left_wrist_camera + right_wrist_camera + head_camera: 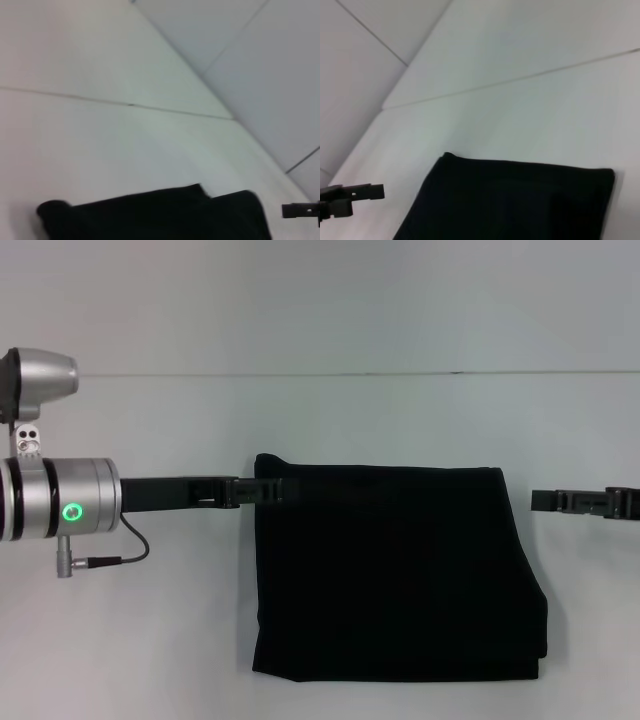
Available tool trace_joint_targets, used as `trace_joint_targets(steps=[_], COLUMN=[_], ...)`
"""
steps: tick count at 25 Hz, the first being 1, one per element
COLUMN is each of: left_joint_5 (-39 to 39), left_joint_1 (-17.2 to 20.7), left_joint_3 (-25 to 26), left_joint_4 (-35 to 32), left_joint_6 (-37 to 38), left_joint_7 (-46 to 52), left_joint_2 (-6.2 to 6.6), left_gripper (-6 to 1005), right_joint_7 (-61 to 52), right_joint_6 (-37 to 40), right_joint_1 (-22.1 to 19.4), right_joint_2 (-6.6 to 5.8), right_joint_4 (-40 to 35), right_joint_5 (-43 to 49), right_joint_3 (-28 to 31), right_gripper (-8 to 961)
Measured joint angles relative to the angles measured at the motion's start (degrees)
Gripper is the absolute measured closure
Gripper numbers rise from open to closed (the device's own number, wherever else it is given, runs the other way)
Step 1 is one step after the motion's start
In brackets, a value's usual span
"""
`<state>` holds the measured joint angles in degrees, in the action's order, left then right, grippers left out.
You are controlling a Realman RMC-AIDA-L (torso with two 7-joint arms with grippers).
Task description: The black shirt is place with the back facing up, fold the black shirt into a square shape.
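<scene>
The black shirt (pixel 395 575) lies flat on the white table, folded into a rough rectangle with a thick fold along its right and front sides. My left gripper (pixel 272 489) reaches in from the left, and its tip overlaps the shirt's far left corner in the head view. In the right wrist view the left gripper (pixel 355 196) shows a gap to the shirt (pixel 515 200). My right gripper (pixel 545 502) hovers just past the shirt's far right corner, apart from it. It also shows in the left wrist view as the right gripper (pixel 300 210), beside the shirt (pixel 160 215).
The white table (pixel 130 640) extends around the shirt on all sides, with a seam line (pixel 350 373) across the back. The left arm's silver wrist housing (pixel 60 495) and its cable (pixel 120 555) hang over the left side.
</scene>
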<state>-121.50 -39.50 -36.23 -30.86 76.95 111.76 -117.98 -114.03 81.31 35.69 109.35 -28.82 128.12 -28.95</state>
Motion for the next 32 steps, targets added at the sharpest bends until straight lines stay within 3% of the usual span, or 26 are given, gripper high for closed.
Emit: trace_joint_targets(steps=[8, 22, 32], left_joint_5=[-5.15, -7.70, -7.70], left_joint_1=[-1.17, -5.79, -7.01], left_joint_3=[-0.63, -6.16, -8.24], left_joint_4=[0.32, 5.73, 6.52], left_joint_6=[-5.70, -17.92, -17.85], left_joint_7=[4.54, 12.19, 12.29], left_joint_2=[0.32, -0.28, -0.59], left_gripper=[101, 106, 109], right_joint_7=[-0.17, -0.81, -1.75], right_joint_6=[-2.05, -2.21, -2.25], right_joint_1=[0.48, 1.08, 2.10], right_joint_2=[1.14, 1.11, 1.01], right_joint_4=[0.19, 0.26, -0.32], right_joint_5=[0.39, 0.14, 0.36], right_joint_3=[-0.48, -0.28, -0.54], right_gripper=[21, 24, 25])
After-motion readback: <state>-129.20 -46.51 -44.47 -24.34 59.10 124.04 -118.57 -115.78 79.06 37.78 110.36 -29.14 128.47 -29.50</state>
